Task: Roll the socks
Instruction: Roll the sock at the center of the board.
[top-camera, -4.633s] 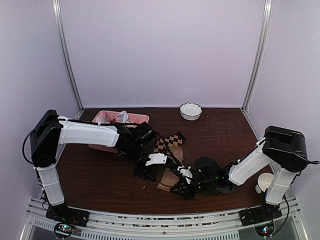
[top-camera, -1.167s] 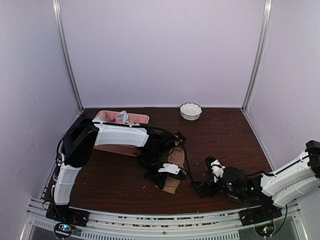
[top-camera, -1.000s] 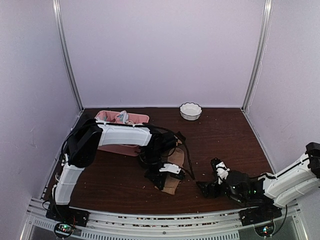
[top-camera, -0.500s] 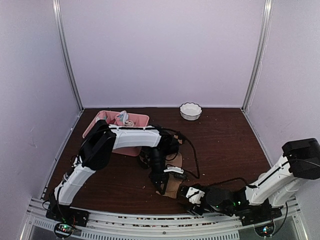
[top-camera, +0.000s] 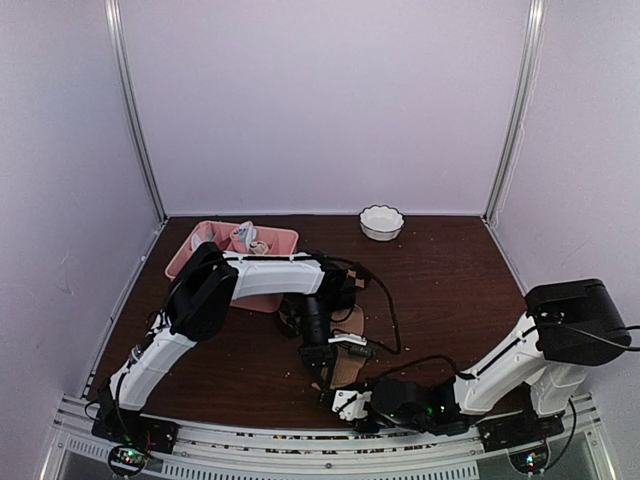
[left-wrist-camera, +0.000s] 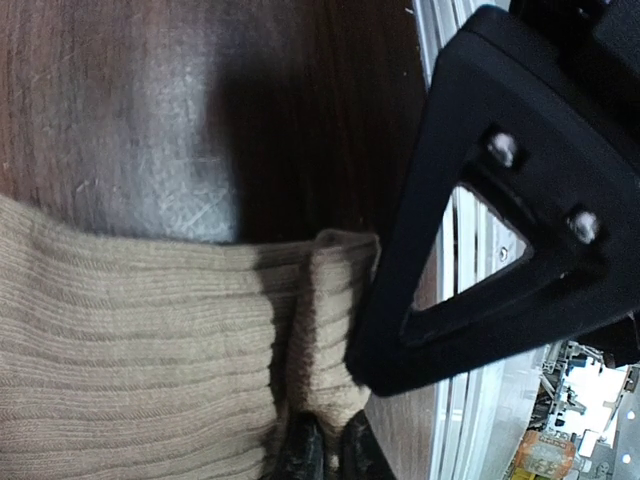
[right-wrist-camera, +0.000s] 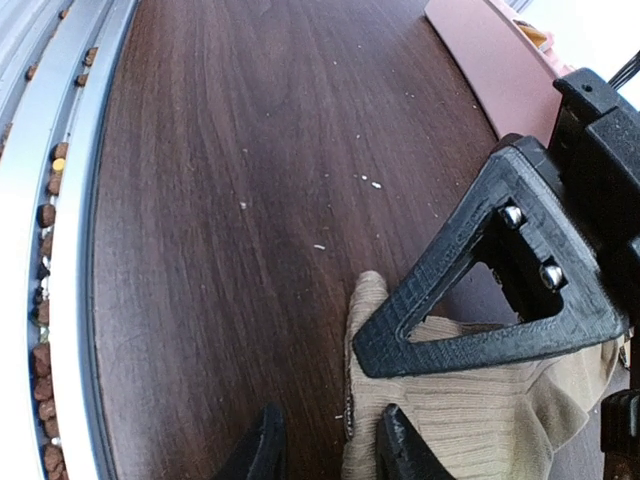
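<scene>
The tan sock (top-camera: 352, 362) lies flat near the table's front, ribbed cuff toward me. My left gripper (top-camera: 322, 372) points down on its near left corner. In the left wrist view that gripper (left-wrist-camera: 325, 450) is shut on a raised fold of the tan sock (left-wrist-camera: 130, 340). My right gripper (top-camera: 345, 403) lies low by the front edge, at the sock's edge. In its own view the right gripper (right-wrist-camera: 330, 445) stands partly open, with the cuff edge of the tan sock (right-wrist-camera: 470, 410) between its fingers. The argyle sock (top-camera: 356, 274) is mostly hidden behind the left arm.
A pink divided tray (top-camera: 215, 245) with small bundles stands at the back left; its wall (right-wrist-camera: 490, 70) also shows in the right wrist view. A white bowl (top-camera: 381, 222) sits at the back centre. The metal front rail (right-wrist-camera: 60, 250), strewn with crumbs, runs close beside the right gripper.
My right gripper has swept left along the front edge to the tan sock's near end, and its jaws have opened partway. The left gripper has stayed on the sock.
</scene>
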